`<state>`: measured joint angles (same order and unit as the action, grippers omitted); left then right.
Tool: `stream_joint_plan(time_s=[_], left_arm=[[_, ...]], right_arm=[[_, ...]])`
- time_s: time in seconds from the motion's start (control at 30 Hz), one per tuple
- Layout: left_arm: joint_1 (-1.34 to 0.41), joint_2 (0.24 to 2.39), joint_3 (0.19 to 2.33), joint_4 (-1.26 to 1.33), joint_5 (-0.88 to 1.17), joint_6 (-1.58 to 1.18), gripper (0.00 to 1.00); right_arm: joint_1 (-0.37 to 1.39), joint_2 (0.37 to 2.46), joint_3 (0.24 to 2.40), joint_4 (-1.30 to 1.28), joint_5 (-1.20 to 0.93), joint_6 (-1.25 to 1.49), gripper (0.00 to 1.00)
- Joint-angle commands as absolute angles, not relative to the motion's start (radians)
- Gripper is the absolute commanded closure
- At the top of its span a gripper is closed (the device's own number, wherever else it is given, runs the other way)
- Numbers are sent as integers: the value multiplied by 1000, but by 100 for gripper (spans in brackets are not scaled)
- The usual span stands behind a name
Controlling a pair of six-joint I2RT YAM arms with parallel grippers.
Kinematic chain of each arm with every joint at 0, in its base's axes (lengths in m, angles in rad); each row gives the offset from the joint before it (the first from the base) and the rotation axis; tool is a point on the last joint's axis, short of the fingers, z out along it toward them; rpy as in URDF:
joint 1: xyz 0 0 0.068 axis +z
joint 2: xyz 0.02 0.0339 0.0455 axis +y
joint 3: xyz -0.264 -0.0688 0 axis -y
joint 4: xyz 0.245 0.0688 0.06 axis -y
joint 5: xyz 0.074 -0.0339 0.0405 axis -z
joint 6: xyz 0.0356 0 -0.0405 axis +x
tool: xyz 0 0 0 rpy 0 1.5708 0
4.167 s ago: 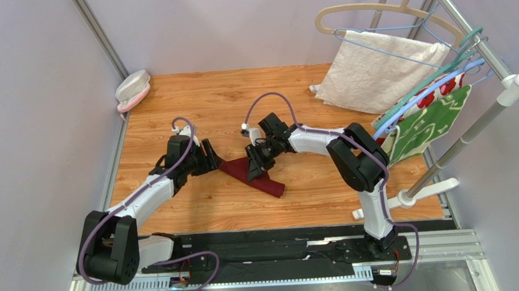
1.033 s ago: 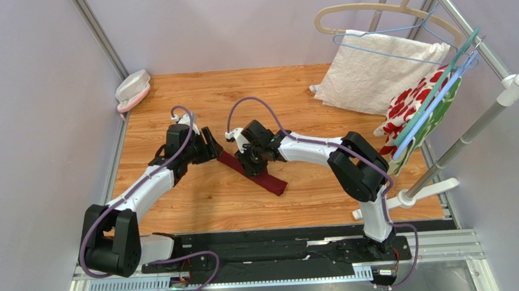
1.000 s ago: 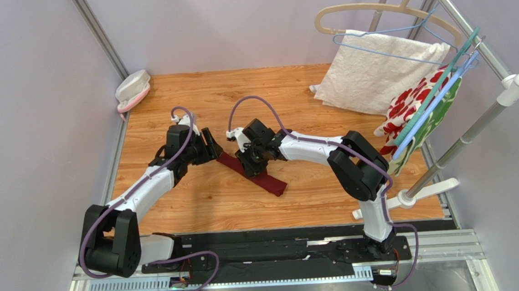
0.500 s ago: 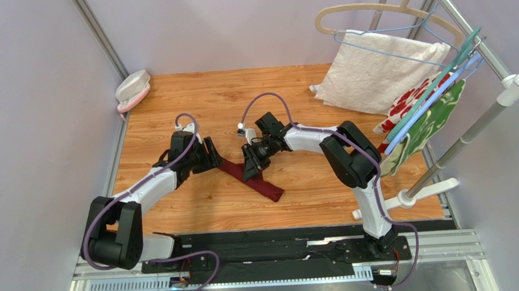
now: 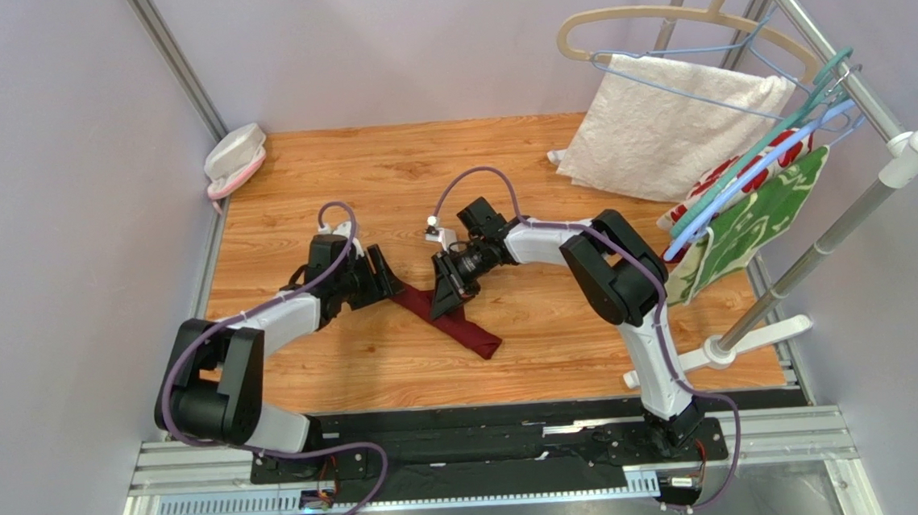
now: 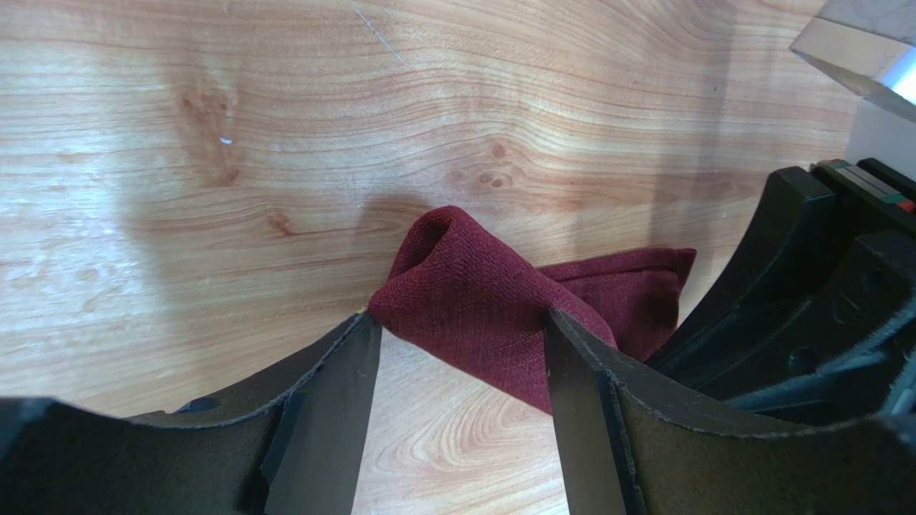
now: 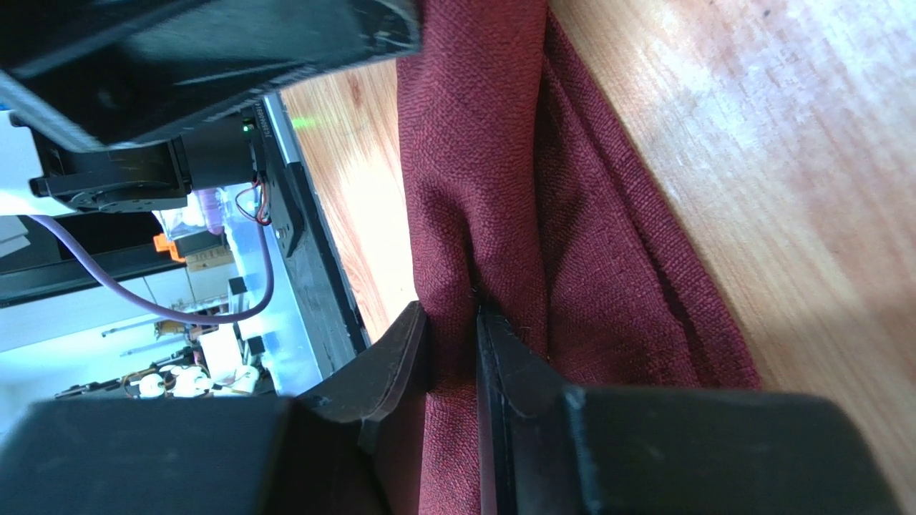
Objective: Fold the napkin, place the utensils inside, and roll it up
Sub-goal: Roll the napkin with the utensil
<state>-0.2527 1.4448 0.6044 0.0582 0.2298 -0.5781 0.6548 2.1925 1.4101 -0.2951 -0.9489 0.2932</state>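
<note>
Step judged: rolling napkin [image 5: 472,333] on desk [image 5: 301,184]. Right pincer [image 7: 457,317] nearly shut, clamped on napkin fold. Left pincer [image 6: 462,322] wide, astride napkin end, clamping nothing. Next move required left closure.

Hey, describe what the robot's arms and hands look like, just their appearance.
The left arm and right arm both have smooth white links joined by chunky black joint housings. A thin purple cable loops along each arm. The left hand and right hand are all black, each with two flat, tapering fingers that look slightly rough along the edges.
</note>
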Motion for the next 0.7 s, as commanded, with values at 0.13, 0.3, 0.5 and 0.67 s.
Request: stream_joint_plan(time_s=[0.13, 0.3, 0.5, 0.67], left_arm=[[-249, 1511, 610, 146, 287, -601, 40], [-249, 1529, 640, 109, 288, -586, 46], [-249, 1542, 666, 80, 291, -572, 47], [-249, 1554, 683, 64, 296, -569, 48]], right_arm=[[664, 2191, 1428, -373, -884, 292, 59], [669, 2088, 1453, -437, -807, 259, 41], [767, 1918, 1467, -520, -495, 152, 38], [940, 1868, 1447, -526, -66, 72, 41]])
